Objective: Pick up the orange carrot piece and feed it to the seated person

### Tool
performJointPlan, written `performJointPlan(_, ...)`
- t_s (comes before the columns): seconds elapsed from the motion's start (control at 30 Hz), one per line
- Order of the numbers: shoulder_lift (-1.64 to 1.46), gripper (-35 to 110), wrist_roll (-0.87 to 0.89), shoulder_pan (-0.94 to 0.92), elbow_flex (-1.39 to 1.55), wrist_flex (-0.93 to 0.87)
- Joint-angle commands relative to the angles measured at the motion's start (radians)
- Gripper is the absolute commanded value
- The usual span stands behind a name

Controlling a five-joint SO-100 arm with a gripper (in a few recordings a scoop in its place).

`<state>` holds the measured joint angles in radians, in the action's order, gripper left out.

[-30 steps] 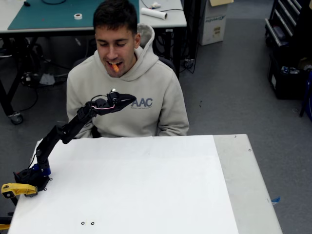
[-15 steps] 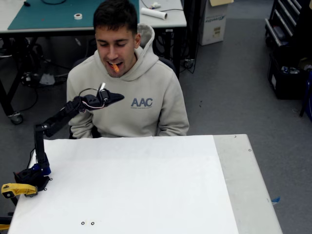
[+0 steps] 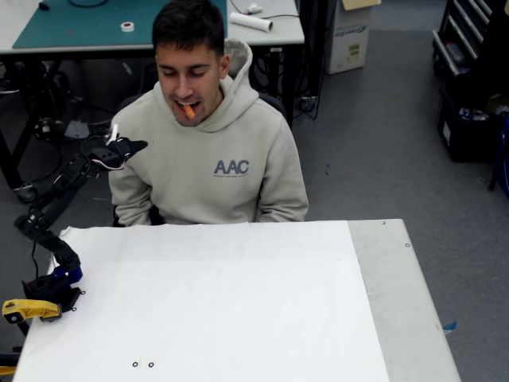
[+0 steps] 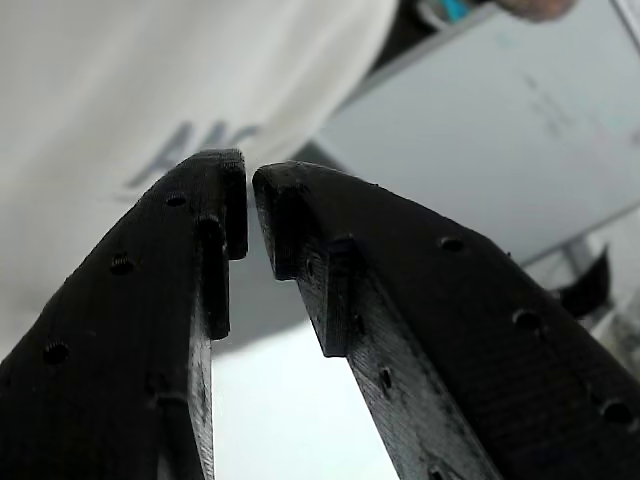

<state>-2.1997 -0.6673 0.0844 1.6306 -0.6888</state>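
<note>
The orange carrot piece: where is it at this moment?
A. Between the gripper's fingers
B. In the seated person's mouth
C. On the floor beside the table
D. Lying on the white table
B. In the fixed view the orange carrot piece sits in the open mouth of the seated person, and in the wrist view the gripper holds nothing between its nearly closed fingers.

Carrot piece (image 3: 188, 110) in seated person's (image 3: 208, 151) mouth; hand (image 3: 137, 146) left of him
</note>
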Motion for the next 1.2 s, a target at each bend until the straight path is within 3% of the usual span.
performJointPlan(0.0,-0.238,-3,0.051,0.043,0.155,0.012)
performJointPlan(0.67,-1.077,-3,0.584,0.043,0.976,0.006)
performJointPlan(0.9,-1.086,-3,0.712,0.04,1.071,-0.002)
performJointPlan(1.17,-1.085,-3,0.724,0.037,1.235,-0.002)
